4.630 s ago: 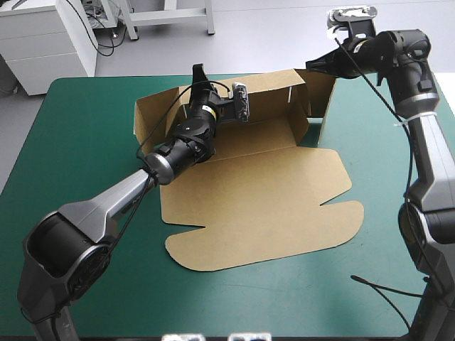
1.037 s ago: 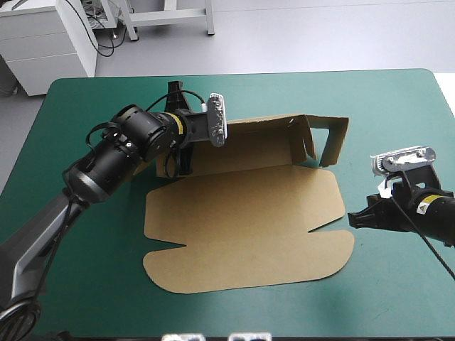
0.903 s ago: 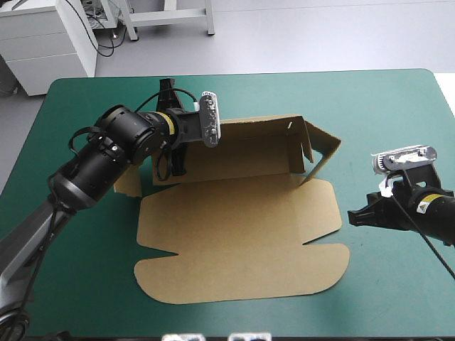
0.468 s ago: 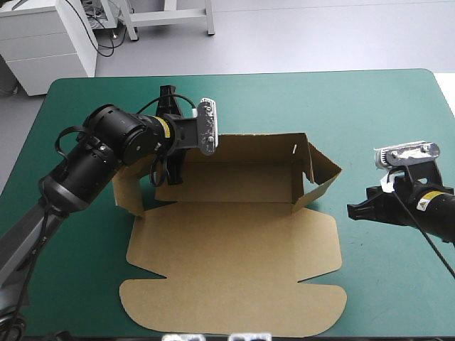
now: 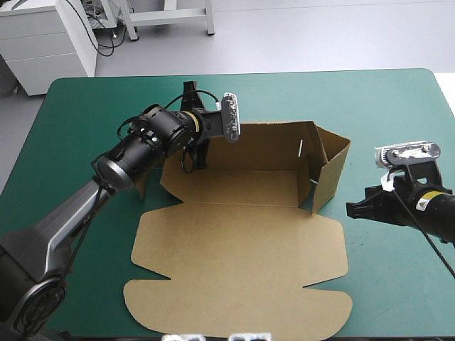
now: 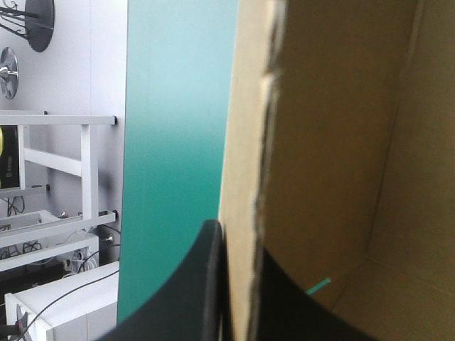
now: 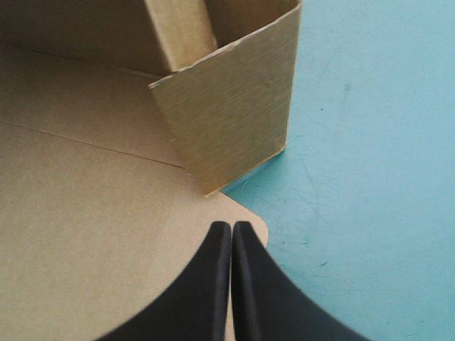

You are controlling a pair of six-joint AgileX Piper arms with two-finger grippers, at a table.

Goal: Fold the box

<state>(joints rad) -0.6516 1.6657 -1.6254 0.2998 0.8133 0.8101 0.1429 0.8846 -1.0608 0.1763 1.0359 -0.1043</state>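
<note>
Box [image 5: 242, 249] ×1 | left gripper [image 6: 236, 238] ×1 pinching wall | right gripper [image 7: 232, 226] ×1 closed

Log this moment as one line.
left gripper: shut on box, raised wall | right gripper: shut, empty, facing right end wall | lid: flat

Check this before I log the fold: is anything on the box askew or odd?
On the box, the right end wall stands splayed outward, not square to the back wall that the left gripper pinches.
</note>
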